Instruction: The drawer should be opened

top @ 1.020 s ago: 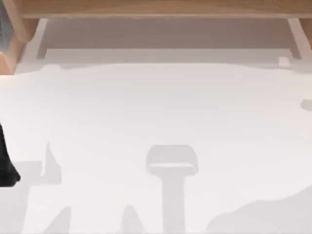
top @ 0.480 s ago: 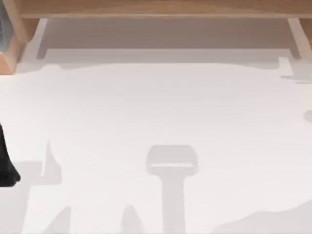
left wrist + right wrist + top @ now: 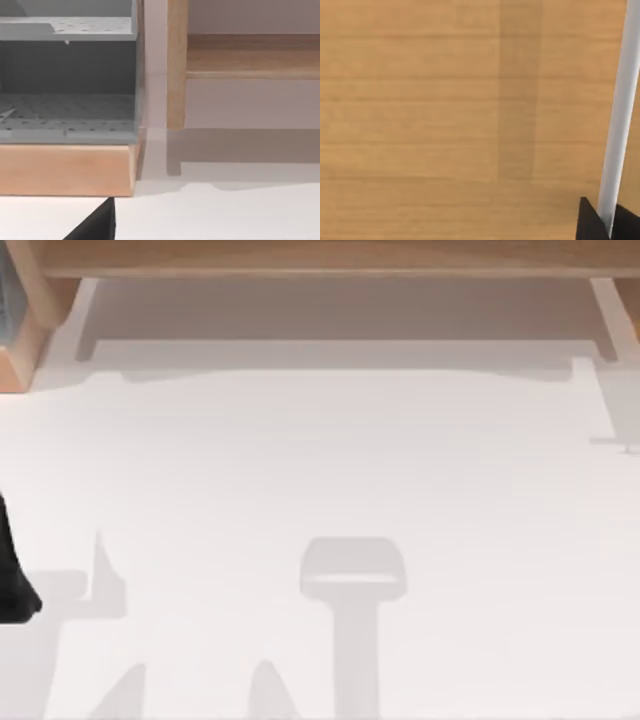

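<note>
The wooden cabinet [image 3: 320, 258] is cut off by the top view's upper edge, the left arm [image 3: 12, 580] is cropped at that view's left edge with its gripper out of frame, and the right gripper [image 3: 607, 225] by the pale bar [image 3: 620, 115] is cut by the frame's corner.

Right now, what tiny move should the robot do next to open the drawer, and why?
Probably the right gripper should keep its fingers around the pale bar handle and pull the drawer a little outward. The right wrist view shows the wooden drawer front close up, with the handle rising between the dark fingertips. I can't tell how firmly it's gripped. The left arm sits parked at the table's left edge.
</note>
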`<move>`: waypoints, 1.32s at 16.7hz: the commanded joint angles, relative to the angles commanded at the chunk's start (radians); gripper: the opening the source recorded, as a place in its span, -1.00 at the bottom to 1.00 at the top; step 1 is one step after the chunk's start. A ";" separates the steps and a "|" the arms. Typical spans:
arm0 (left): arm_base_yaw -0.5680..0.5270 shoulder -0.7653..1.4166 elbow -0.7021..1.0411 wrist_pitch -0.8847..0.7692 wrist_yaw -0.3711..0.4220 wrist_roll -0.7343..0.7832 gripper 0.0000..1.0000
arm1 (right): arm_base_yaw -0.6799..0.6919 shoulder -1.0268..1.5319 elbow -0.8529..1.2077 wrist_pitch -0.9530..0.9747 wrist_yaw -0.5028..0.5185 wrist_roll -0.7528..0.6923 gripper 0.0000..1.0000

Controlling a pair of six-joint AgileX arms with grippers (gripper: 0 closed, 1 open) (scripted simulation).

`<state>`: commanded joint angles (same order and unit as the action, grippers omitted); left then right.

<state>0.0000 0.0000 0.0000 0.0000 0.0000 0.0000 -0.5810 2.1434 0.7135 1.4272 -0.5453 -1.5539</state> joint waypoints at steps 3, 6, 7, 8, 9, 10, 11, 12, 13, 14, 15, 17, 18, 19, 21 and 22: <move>0.000 0.000 0.000 0.000 0.000 0.000 1.00 | -0.008 -0.009 -0.019 0.013 -0.008 0.001 -1.00; 0.000 0.000 0.000 0.000 0.000 0.000 1.00 | -0.007 -0.006 -0.017 0.014 -0.008 0.001 -1.00; 0.000 0.000 0.000 0.000 0.000 0.000 1.00 | -0.017 -0.009 -0.031 0.022 -0.014 0.001 -1.00; 0.000 0.000 0.000 0.000 0.000 0.000 1.00 | -0.032 -0.014 -0.053 0.035 -0.025 0.001 -1.00; 0.000 0.000 0.000 0.000 0.000 0.000 1.00 | -0.048 -0.021 -0.082 0.052 -0.040 0.001 -1.00; 0.000 0.000 0.000 0.000 0.000 0.000 1.00 | -0.066 -0.032 -0.115 0.073 -0.058 0.001 -1.00; 0.000 0.000 0.000 0.000 0.000 0.000 1.00 | -0.083 -0.045 -0.149 0.095 -0.077 0.001 -1.00; 0.000 0.000 0.000 0.000 0.000 0.000 1.00 | -0.100 -0.059 -0.181 0.117 -0.096 0.000 -1.00; 0.000 0.000 0.000 0.000 0.000 0.000 1.00 | -0.113 -0.071 -0.206 0.135 -0.113 0.001 -1.00; 0.000 0.000 0.000 0.000 0.000 0.000 1.00 | -0.123 -0.079 -0.223 0.148 -0.124 0.002 -1.00; 0.000 0.000 0.000 0.000 0.000 0.000 1.00 | -0.127 -0.082 -0.230 0.153 -0.129 0.002 -1.00; 0.000 0.000 0.000 0.000 0.000 0.000 1.00 | -0.127 -0.082 -0.230 0.153 -0.129 0.002 -1.00; 0.000 0.000 0.000 0.000 0.000 0.000 1.00 | -0.127 -0.082 -0.230 0.153 -0.129 0.002 -1.00; 0.000 0.000 0.000 0.000 0.000 0.000 1.00 | -0.127 -0.082 -0.230 0.153 -0.129 0.002 -0.85; 0.000 0.000 0.000 0.000 0.000 0.000 1.00 | -0.127 -0.082 -0.230 0.153 -0.129 0.002 -0.55; 0.000 0.000 0.000 0.000 0.000 0.000 1.00 | -0.127 -0.082 -0.230 0.153 -0.129 0.002 -0.40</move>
<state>0.0000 0.0000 0.0000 0.0000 0.0000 0.0000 -0.7083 2.0611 0.4835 1.5804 -0.6747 -1.5517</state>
